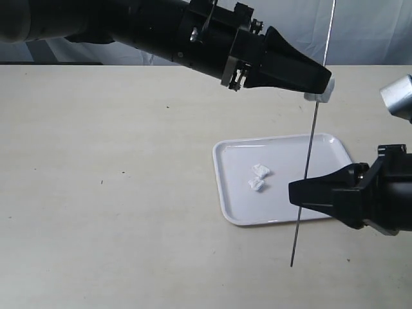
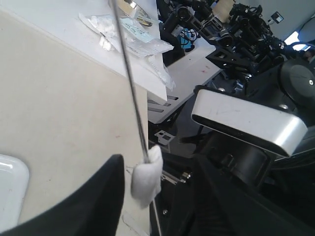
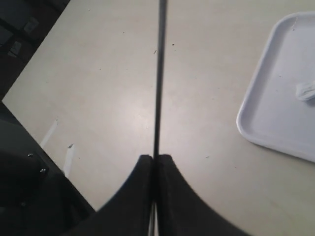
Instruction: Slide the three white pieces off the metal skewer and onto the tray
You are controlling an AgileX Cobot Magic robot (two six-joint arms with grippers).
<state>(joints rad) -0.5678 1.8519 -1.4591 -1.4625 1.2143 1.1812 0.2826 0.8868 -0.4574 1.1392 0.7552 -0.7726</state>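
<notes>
Two down, one to go! On the glossy white rectangular tray with its low rim [image 1: 232, 193], two of the small soft white lumps are already lying close together near the middle, one [image 1: 261, 170] just beyond the other [image 1: 256, 185]. The third white lump [image 1: 320, 91] sits threaded high on the long thin silvery metal skewer [image 1: 311, 145]. The rod stands nearly upright with a slight tilt, its top running out of the exterior view and its lower tip hanging free in front of the tray's near edge. The right gripper [image 1: 297, 192] has it firmly: the right wrist view shows both dark fingers pressed flat together with the rod pinched between them, low on its length. Up top, the left gripper [image 1: 324, 82] has its black tips right at that last lump. In the left wrist view one finger [image 2: 101, 196] lies just beside the piece, but the far side is lost in dark clutter, so I cannot tell whether it is squeezing the lump or only bracketing it. By my read, the job is about two thirds done. What's left is stripping this final piece along the rod and off an end, and landing it on the tray rather than the pale beige tabletop [image 1: 116, 161].
</notes>
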